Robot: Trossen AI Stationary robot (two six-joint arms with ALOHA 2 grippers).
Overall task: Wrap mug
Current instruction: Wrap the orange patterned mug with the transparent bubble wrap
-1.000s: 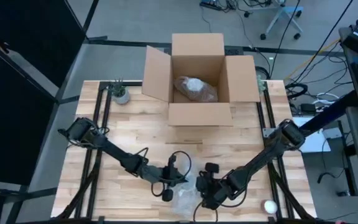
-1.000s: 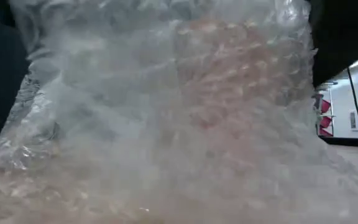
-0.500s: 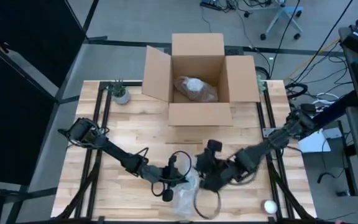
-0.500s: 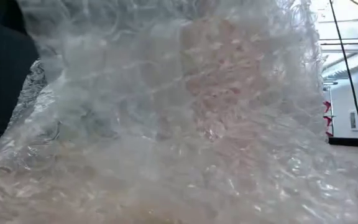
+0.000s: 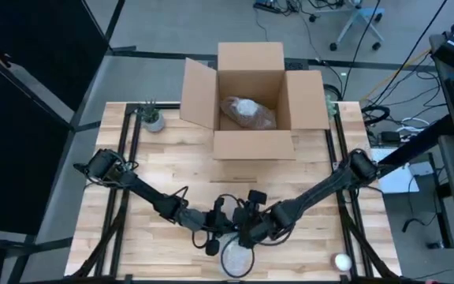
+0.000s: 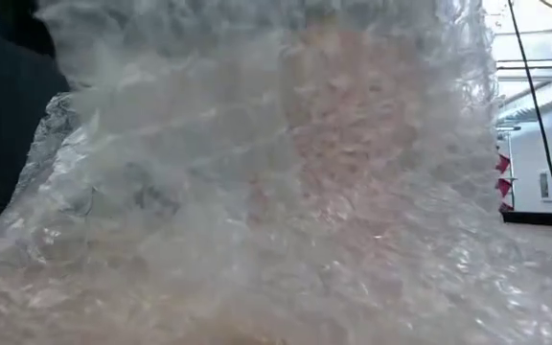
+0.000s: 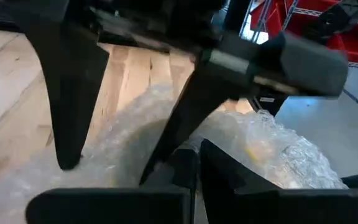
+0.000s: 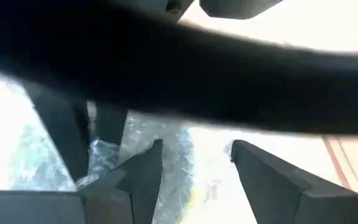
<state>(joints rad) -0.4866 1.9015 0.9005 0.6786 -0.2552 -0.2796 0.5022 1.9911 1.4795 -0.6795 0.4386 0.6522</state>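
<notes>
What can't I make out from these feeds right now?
- Mug: none visible; bubble wrap fills the low view.
- Left end effector grip: overlapped by the right end effector in the high view.
- Parcel in the cardboard box: contents hidden by its wrapping.
- Small white object: too small to identify.

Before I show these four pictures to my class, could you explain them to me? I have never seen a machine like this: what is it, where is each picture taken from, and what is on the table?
These are two dark robot arms at a wooden table, each ending in a two-finger gripper. The top picture looks straight down; the left gripper and right gripper meet near the front edge over a bundle of bubble wrap. The low camera sits at table height, and the wrap fills its picture. The other two cameras ride on the wrists and look past each arm's own fingers. In the right wrist view those fingers stand apart; the left pair looks nearly closed, but I cannot be sure. Behind stand an open cardboard box holding a wrapped bundle, and a small potted plant; a white ball sits at the front right.
</notes>
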